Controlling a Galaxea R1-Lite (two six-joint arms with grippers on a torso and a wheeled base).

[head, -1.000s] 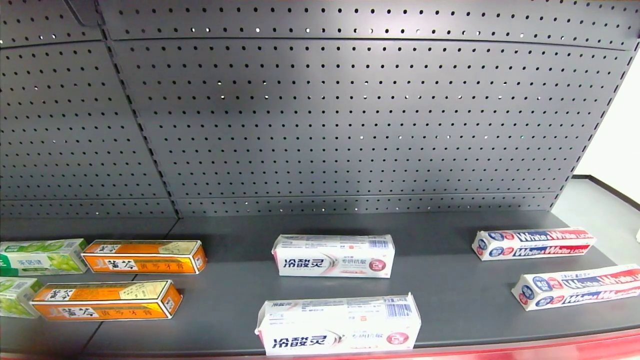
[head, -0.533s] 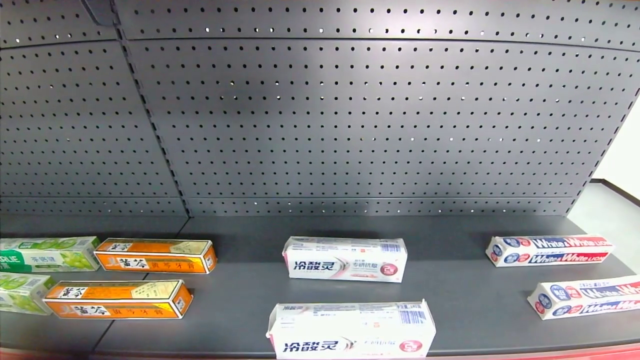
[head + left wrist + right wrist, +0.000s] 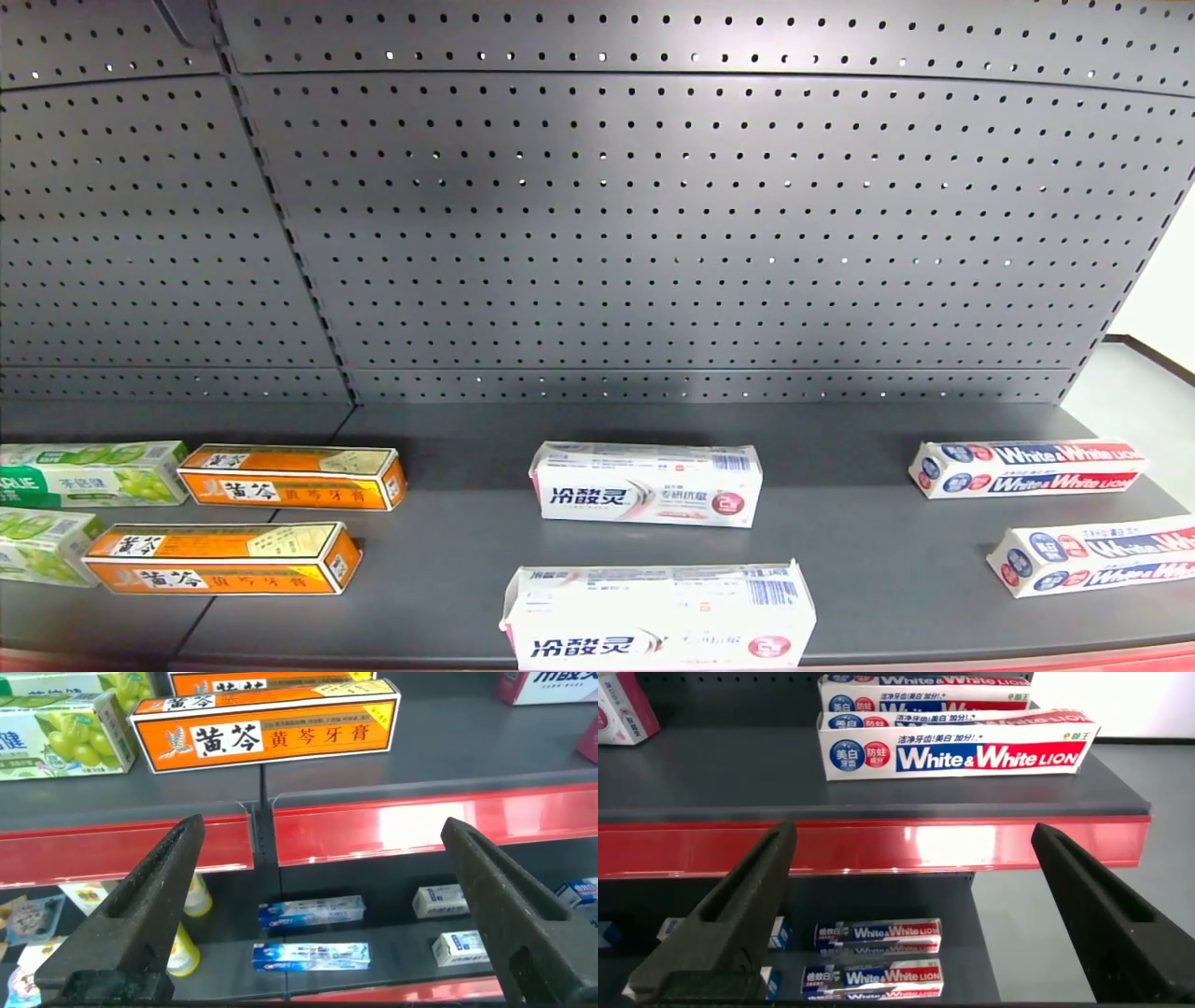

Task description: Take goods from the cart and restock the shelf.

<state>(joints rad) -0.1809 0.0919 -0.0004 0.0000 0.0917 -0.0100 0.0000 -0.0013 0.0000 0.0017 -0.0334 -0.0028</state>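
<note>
You're holding the left tool (image 3: 322,831) and right tool (image 3: 912,833) wide open, empty, before the shelf (image 3: 448,532); orange boxes (image 3: 291,477) are lying at 8 o'clock, white boxes (image 3: 646,483) at 6.

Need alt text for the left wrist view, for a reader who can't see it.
The left gripper hangs open, its two dark fingers spread wide before the shelf's red front edge. On the shelf beyond lies an orange toothpaste box with a green box beside it; the shelf below holds blue-and-white toothpaste boxes.
</note>
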